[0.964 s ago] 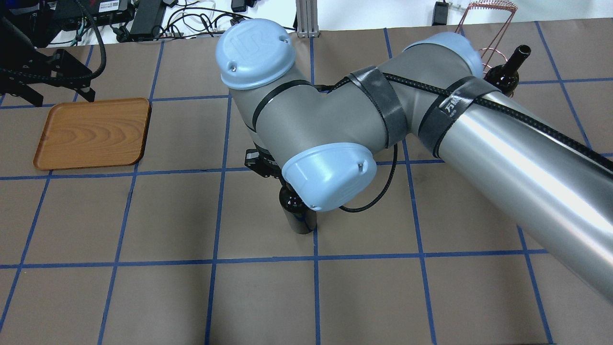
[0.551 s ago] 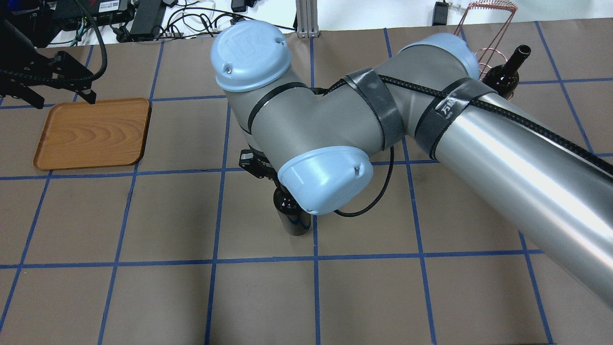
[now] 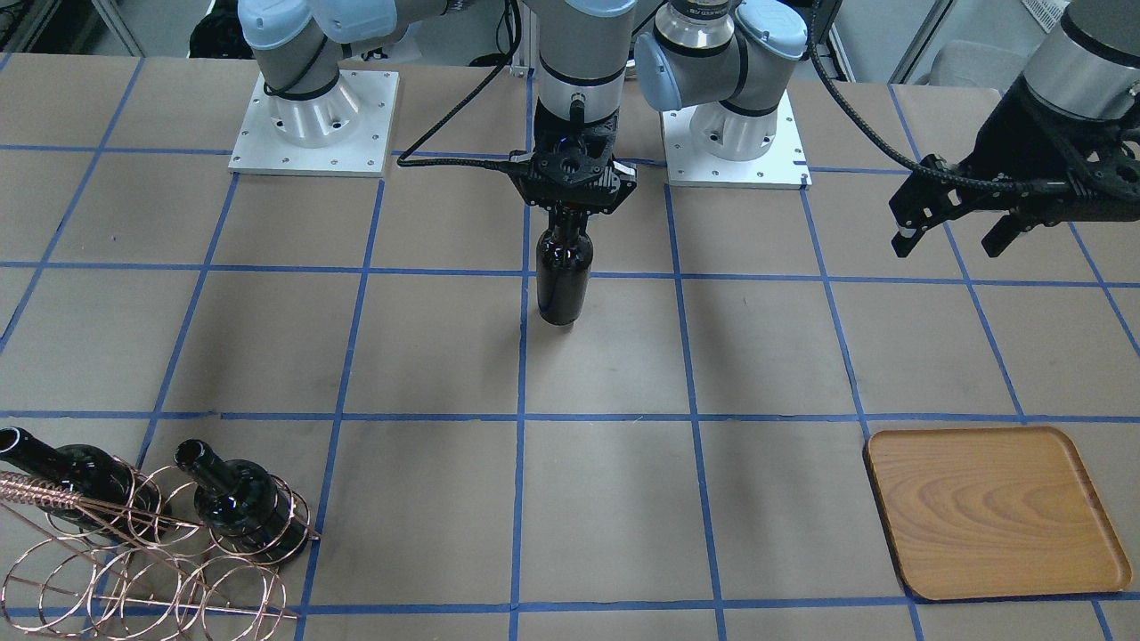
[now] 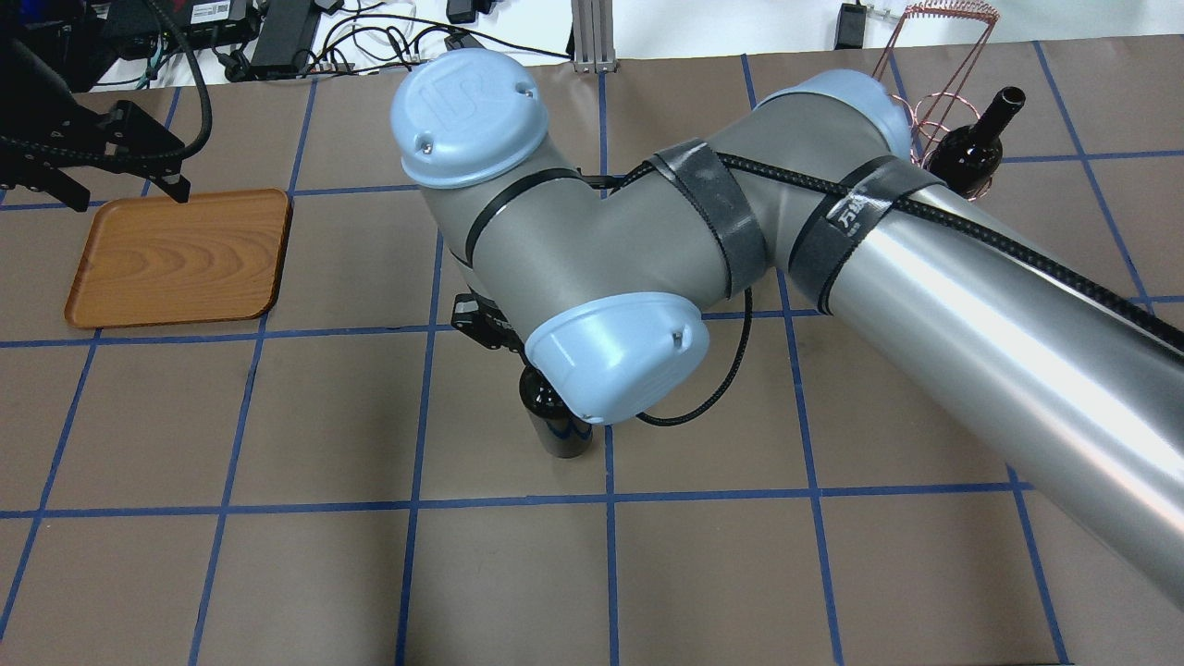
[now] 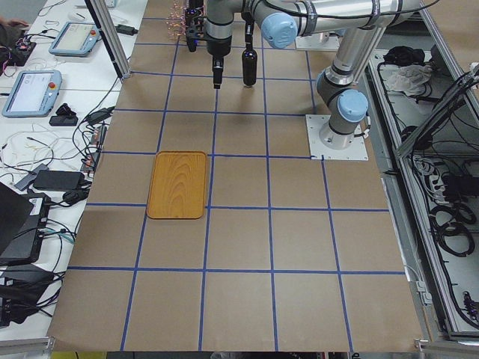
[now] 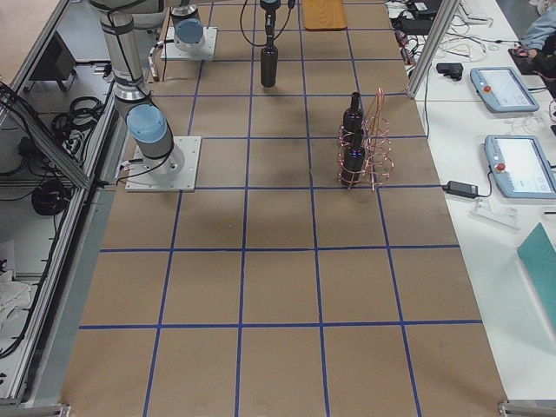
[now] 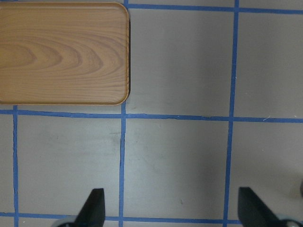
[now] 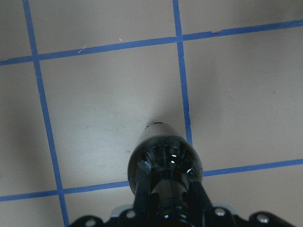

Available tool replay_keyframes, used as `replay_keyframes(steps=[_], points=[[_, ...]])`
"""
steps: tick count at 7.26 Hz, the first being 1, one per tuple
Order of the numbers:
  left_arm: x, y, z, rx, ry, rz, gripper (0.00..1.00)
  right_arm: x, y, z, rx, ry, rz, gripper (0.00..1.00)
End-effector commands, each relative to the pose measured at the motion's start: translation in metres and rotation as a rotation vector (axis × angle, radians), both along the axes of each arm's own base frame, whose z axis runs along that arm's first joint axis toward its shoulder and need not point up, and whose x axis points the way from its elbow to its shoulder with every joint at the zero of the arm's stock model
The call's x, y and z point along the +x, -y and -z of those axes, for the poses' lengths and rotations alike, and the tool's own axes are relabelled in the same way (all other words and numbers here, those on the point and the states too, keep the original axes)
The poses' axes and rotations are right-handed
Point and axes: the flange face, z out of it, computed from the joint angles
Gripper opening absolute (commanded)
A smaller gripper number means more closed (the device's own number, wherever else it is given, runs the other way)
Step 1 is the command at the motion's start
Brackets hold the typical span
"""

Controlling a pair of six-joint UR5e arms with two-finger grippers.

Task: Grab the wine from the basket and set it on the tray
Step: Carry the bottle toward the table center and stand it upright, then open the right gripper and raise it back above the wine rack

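Note:
My right gripper (image 3: pixel 570 212) is shut on the neck of a black wine bottle (image 3: pixel 564 276) and holds it upright over the middle of the table. The bottle also shows in the overhead view (image 4: pixel 555 421) and in the right wrist view (image 8: pixel 165 158). The wooden tray (image 3: pixel 993 512) lies empty toward the robot's left, also in the overhead view (image 4: pixel 176 259). My left gripper (image 3: pixel 953 236) is open and empty, hovering beside the tray's corner (image 7: pixel 61 52). The copper wire basket (image 3: pixel 134 570) holds two more bottles (image 3: pixel 236 503).
The brown table has a grid of blue tape lines. The robot bases (image 3: pixel 312 125) stand at the table's robot-side edge. Cables and power units (image 4: pixel 277 37) lie beyond the far edge. My right arm's elbow (image 4: pixel 592 240) hides much of the table's middle in the overhead view.
My right arm has carried the bottle a little toward the tray side. My left gripper has stayed open by the tray's corner, shifting only slightly.

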Motion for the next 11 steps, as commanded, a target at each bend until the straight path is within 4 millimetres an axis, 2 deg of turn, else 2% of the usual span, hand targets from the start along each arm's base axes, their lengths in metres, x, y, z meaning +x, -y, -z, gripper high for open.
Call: replay_keyframes(steps=[1,2,3,5,6,7,8,9,10,11], points=[[-0.003,0.000,0.001,0.004,-0.002,0.004,1.00,0.002,0.003,0.003,-0.001,0.001,0.001,0.47],[-0.003,0.000,0.002,0.006,-0.002,0.004,1.00,0.002,0.004,0.006,0.003,-0.005,0.002,0.75],[-0.004,0.001,0.003,0.004,-0.003,0.005,1.00,0.002,0.004,0.006,0.002,-0.004,0.014,0.93],[-0.004,0.001,0.003,0.005,-0.004,0.002,1.00,0.002,0.004,-0.009,-0.025,0.012,0.024,0.99],[-0.004,-0.002,0.001,0.007,-0.003,0.001,1.00,-0.004,0.006,-0.030,-0.056,0.019,0.026,0.99],[-0.009,-0.001,0.001,0.007,-0.004,0.007,1.00,-0.023,0.009,-0.047,-0.067,0.021,0.026,1.00],[-0.019,0.004,0.004,-0.005,-0.003,0.024,1.00,-0.054,0.016,-0.060,-0.046,0.004,0.006,1.00],[-0.043,0.005,0.008,0.003,-0.020,0.069,1.00,-0.101,0.025,-0.083,-0.034,0.002,-0.017,1.00],[-0.067,0.002,0.009,0.014,-0.026,0.041,1.00,-0.152,0.035,-0.100,-0.026,-0.003,-0.065,1.00],[-0.089,-0.001,0.009,0.020,-0.030,-0.077,1.00,-0.194,0.045,-0.113,-0.029,0.011,-0.060,1.00]])
